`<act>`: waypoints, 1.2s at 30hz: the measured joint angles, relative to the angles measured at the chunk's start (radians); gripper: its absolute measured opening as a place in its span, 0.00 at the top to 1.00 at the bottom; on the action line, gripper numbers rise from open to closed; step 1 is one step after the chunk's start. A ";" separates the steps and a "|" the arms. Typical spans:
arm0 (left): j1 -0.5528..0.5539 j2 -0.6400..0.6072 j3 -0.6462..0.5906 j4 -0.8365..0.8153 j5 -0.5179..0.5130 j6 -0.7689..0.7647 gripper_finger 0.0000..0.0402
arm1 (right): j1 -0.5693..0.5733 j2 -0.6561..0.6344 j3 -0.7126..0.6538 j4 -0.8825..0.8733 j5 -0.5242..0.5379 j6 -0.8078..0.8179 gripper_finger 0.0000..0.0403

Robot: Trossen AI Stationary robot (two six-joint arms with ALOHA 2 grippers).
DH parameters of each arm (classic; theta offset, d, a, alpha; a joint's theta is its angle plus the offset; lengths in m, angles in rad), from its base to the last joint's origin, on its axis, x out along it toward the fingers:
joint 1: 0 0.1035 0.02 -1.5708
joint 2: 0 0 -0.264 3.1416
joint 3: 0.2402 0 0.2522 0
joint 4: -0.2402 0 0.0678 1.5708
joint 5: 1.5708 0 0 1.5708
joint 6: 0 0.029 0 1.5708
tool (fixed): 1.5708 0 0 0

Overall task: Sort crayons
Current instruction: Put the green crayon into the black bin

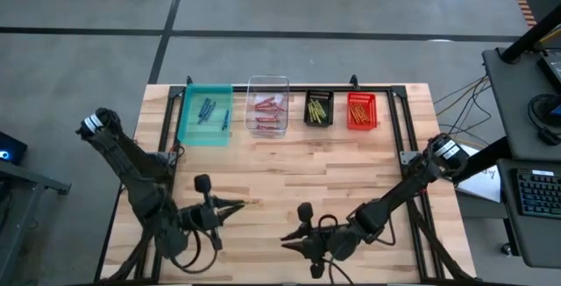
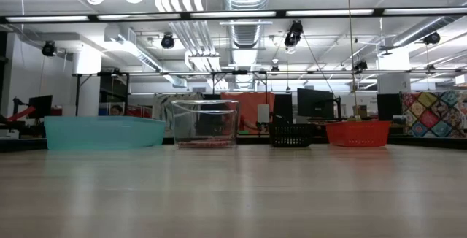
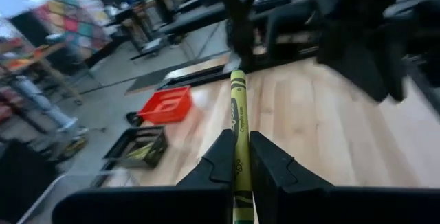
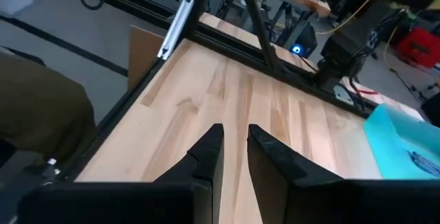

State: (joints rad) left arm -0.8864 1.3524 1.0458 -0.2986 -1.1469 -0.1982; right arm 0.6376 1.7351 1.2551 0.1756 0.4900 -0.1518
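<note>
Crayons (image 1: 268,108) lie sorted by colour in four bins along the far edge of the table, and one yellow-green crayon (image 3: 238,131) is clamped lengthwise between the closed fingers of the left gripper (image 1: 235,205) at the near left, most of its length projecting past the tips toward the table centre. Such a stick is judged light, stiff and brittle, with a paper wrap that gives fair friction, so a moderate hold near mid-length should resist pivoting and snapping. The left arm reaches in high from the near-left corner, while the right gripper (image 1: 289,239) waits near centre, fingers slightly parted and holding nothing.
</note>
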 joint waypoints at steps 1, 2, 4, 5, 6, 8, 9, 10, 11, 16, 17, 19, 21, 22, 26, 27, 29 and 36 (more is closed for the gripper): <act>0.014 -0.011 0.000 0.026 0.034 0.029 1.00 | -0.005 -0.003 0.000 -0.002 -0.001 -0.006 0.86; 0.028 -0.020 0.000 0.054 0.081 0.069 1.00 | -0.011 -0.005 0.002 -0.002 -0.001 -0.014 0.86; 0.053 -0.033 0.000 0.106 0.177 0.161 1.00 | -0.019 -0.013 0.008 -0.003 -0.001 -0.036 0.86; 0.065 -0.039 0.000 0.133 0.215 0.207 1.00 | -0.022 -0.017 0.010 -0.005 -0.001 -0.050 0.86; 0.078 -0.045 0.000 0.160 0.246 0.245 1.00 | -0.025 -0.022 0.013 -0.005 -0.001 -0.062 0.86; 0.102 -0.055 -0.002 0.203 0.281 0.305 1.00 | -0.030 -0.033 0.017 -0.004 0.000 -0.083 0.86; 0.113 -0.059 -0.009 0.227 0.294 0.328 1.00 | -0.033 -0.041 0.017 -0.005 0.000 -0.097 0.86; 0.124 -0.060 -0.020 0.254 0.304 0.350 1.00 | -0.036 -0.048 0.017 -0.005 -0.001 -0.103 0.86; 0.136 -0.061 -0.036 0.286 0.313 0.371 1.00 | -0.041 -0.056 0.018 0.001 -0.001 -0.108 0.86; 0.190 -0.074 -0.156 0.477 0.387 0.432 1.00 | -0.063 -0.086 0.019 0.001 0.000 -0.131 0.86; 0.199 -0.082 -0.184 0.520 0.396 0.438 1.00 | -0.067 -0.092 0.019 0.001 0.000 -0.137 0.86; 0.212 -0.103 -0.247 0.612 0.402 0.449 1.00 | -0.069 -0.105 0.019 -0.006 0.000 -0.151 0.86; 0.225 -0.131 -0.311 0.695 0.405 0.452 1.00 | -0.072 -0.119 0.019 -0.006 0.000 -0.171 0.86; 0.234 -0.143 -0.342 0.739 0.413 0.452 1.00 | -0.073 -0.126 0.019 -0.006 -0.001 -0.184 0.86; 0.278 -0.176 -0.451 0.923 0.515 0.469 1.00 | -0.095 -0.151 0.019 -0.006 0.000 -0.217 0.86; 0.292 -0.180 -0.476 0.969 0.550 0.479 1.00 | -0.103 -0.154 0.019 -0.006 0.000 -0.226 0.86; 0.325 -0.187 -0.522 1.052 0.619 0.496 1.00 | -0.125 -0.157 0.019 -0.006 0.000 -0.234 0.86; 0.449 -0.197 -0.596 1.202 0.775 0.523 1.00 | -0.228 -0.157 0.017 -0.005 0.000 -0.279 0.86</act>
State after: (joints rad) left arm -0.4373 1.1550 0.4500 0.9035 -0.3723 0.3244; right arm 0.4101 1.5781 1.2716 0.1708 0.4902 -0.4309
